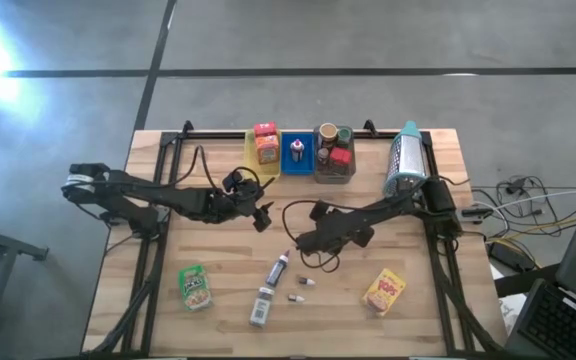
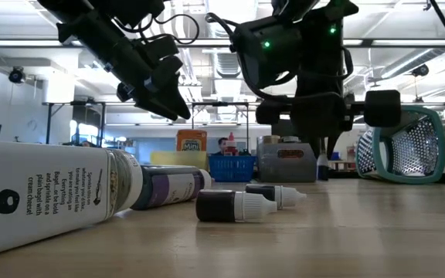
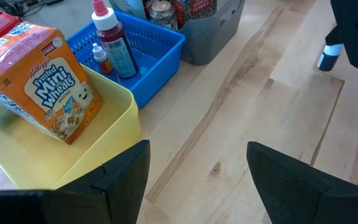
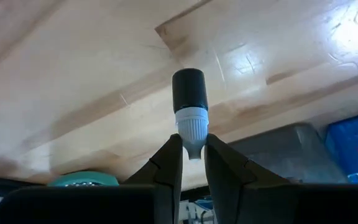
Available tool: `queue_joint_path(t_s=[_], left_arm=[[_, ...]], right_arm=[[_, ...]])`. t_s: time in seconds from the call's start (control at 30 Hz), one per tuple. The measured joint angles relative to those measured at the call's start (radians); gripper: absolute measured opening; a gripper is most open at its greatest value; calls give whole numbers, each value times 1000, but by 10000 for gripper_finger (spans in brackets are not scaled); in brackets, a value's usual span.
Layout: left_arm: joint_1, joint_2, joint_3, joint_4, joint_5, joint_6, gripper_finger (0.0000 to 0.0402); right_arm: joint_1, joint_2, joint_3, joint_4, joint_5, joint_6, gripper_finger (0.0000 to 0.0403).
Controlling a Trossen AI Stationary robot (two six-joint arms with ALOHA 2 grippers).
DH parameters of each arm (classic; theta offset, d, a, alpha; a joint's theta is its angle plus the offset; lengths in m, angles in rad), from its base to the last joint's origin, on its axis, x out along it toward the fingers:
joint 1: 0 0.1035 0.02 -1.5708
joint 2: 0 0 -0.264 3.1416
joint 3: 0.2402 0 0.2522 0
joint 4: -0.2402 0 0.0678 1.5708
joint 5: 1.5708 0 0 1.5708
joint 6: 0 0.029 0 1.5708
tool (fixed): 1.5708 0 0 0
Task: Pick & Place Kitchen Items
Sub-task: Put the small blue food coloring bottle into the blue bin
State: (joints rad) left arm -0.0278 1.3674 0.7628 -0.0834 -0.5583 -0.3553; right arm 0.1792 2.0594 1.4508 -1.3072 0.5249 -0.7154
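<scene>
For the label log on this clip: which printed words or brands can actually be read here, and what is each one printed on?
"Kellogg's Frosted Mini Wheats": orange cereal box standing in the yellow tray.
"Mini": the same box, seen far off in the low view.
"POPS": yellow pouch lying on the table.
White bottle lying nearest the low camera: several lines of small print, partly readable, including "plain bagel with cream cheese!".
Green pouch: print too small to read.

Table (image 1: 428, 310) pale wood, smooth; yellow tray (image 3: 114, 115) glossy plastic.

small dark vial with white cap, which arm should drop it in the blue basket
Right. The right gripper already pinches the small dark vial with a white cap, jaws shut on the cap. The left gripper hangs open and empty near the blue plastic basket.
</scene>
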Motion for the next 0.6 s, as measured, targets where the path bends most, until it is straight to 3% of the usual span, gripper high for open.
queue_joint_path(t_s=[0.6], left_arm=[[0, 0, 0, 0, 0, 0, 273]], right_arm=[[-4, 54, -1, -5, 15, -15, 56]])
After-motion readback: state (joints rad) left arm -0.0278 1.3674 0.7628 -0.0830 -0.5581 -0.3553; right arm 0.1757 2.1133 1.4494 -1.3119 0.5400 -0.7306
